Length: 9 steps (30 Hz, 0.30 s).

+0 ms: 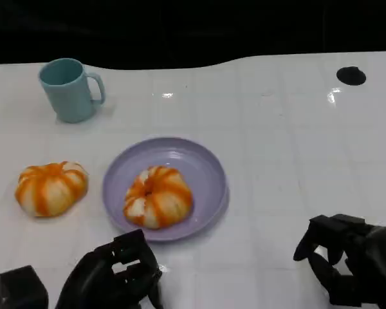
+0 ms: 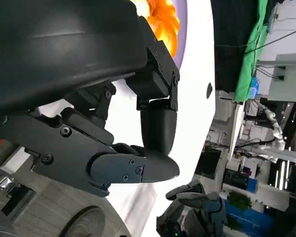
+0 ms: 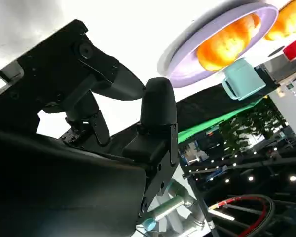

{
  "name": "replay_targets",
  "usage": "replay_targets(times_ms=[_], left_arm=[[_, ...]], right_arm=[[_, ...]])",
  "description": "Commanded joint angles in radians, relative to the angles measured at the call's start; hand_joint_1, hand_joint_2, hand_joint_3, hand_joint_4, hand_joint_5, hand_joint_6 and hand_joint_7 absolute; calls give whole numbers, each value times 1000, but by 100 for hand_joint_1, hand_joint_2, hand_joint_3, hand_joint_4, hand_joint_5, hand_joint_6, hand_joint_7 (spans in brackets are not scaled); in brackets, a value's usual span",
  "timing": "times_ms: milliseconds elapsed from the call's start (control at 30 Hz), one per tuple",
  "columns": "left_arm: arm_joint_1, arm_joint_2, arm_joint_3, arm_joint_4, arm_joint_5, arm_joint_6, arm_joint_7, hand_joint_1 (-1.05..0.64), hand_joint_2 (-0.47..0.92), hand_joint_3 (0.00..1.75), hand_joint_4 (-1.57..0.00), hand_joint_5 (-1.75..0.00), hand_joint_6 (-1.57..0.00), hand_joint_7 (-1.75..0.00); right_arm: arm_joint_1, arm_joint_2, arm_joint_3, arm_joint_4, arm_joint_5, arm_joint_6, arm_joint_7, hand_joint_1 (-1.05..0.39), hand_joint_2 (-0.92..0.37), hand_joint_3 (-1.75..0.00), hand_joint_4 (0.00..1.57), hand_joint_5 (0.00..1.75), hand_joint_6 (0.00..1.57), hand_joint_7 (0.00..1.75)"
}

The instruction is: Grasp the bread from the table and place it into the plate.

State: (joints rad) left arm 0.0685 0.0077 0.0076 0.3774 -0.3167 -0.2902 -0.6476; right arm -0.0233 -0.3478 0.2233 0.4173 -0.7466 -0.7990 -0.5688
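Observation:
One orange-and-white striped bread [image 1: 157, 196] lies in the purple plate [image 1: 206, 167] at the table's middle. A second bread [image 1: 51, 188] sits on the white table to the plate's left. My left hand [image 1: 112, 277] hovers at the near edge just in front of the plate, fingers loosely bent and holding nothing. My right hand [image 1: 350, 257] is at the near right, well away from the plate, its fingers closed and holding nothing. The left wrist view shows my left hand [image 2: 138, 133] with the plated bread [image 2: 163, 19] beyond it. The right wrist view shows my right hand [image 3: 138, 113], the plate [image 3: 266, 12] and its bread [image 3: 227, 42].
A teal mug [image 1: 71, 90] stands at the back left, handle to the right. A small black round mark [image 1: 351, 75] lies at the back right. The table's far edge meets a dark background. Bare white tabletop stretches to the right of the plate.

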Motion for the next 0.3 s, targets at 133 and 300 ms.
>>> replay_targets(times_ms=[133,300], left_arm=[[9,14,4,-18,4,3,5,-59,79,46,-78,-175,-73,-145],[8,13,3,-18,5,6,8,-61,79,45,-78,-175,-74,-146]], right_arm=[[-3,-16,2,6,1,-12,-12,-17,-42,-123,83,174,71,149],[-4,-19,9,2,-15,-3,-19,-18,-41,-123,84,173,73,145]])
